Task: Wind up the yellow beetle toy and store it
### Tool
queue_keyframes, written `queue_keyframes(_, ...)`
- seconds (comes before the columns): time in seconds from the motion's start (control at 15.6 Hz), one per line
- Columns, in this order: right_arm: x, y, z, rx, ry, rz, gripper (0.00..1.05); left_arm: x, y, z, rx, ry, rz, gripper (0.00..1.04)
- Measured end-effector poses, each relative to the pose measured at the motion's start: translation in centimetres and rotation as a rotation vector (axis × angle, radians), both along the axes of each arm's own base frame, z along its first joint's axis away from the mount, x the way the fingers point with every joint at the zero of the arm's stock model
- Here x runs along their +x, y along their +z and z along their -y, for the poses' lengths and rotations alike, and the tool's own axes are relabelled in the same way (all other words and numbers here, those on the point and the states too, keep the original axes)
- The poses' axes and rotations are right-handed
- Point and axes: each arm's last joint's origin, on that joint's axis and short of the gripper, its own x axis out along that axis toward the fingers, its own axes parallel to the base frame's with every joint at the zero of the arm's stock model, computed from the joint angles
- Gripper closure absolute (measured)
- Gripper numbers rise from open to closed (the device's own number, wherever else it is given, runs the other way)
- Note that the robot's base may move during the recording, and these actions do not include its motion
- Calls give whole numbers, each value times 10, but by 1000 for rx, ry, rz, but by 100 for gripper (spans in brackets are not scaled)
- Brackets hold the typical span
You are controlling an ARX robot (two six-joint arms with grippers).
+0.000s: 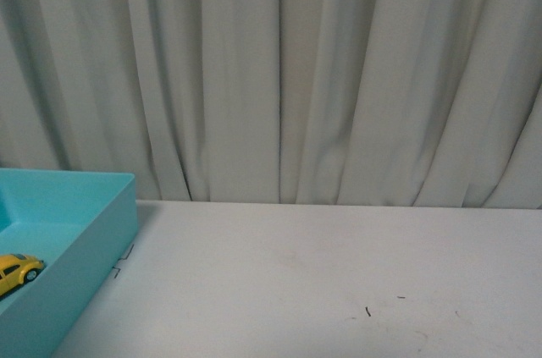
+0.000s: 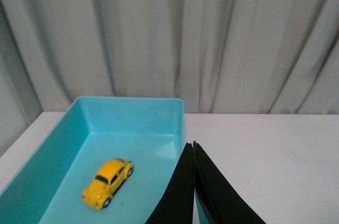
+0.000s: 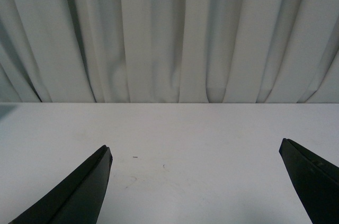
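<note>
With beetle (image 2: 107,182) already upright in tray (image 2: 130,108), best to lift left tool (image 2: 194,147), pressed closed and empty, straight away; right tool (image 3: 195,152) spread wide over table (image 3: 212,139).

Glossy yellow beetle toy (image 2: 107,182), matt plastic bin (image 2: 132,108).

Soft, even, slightly dim light throughout; all views mildly blurred, shadows faint, no glare.

A small yellow beetle toy car (image 1: 19,270) sits inside a light turquoise plastic bin (image 1: 102,231) on a white tabletop (image 1: 322,282), pale pleated curtains (image 1: 279,70) behind; no end effector shows.
</note>
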Motion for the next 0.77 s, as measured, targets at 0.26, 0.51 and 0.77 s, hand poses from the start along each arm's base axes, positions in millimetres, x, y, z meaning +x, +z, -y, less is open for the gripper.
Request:
queue_keyframes(0.26, 0, 0, 0, 0, 0, 0, 7, -16, -13, -1, 0, 12, 4, 103)
queue_keyframes(0.51, 0, 0, 0, 0, 0, 0, 7, -27, -19, -1, 0, 12, 8, 103)
queue_keyframes(0.77, 0, 0, 0, 0, 0, 0, 7, -34, -28, -1, 0, 11, 13, 103)
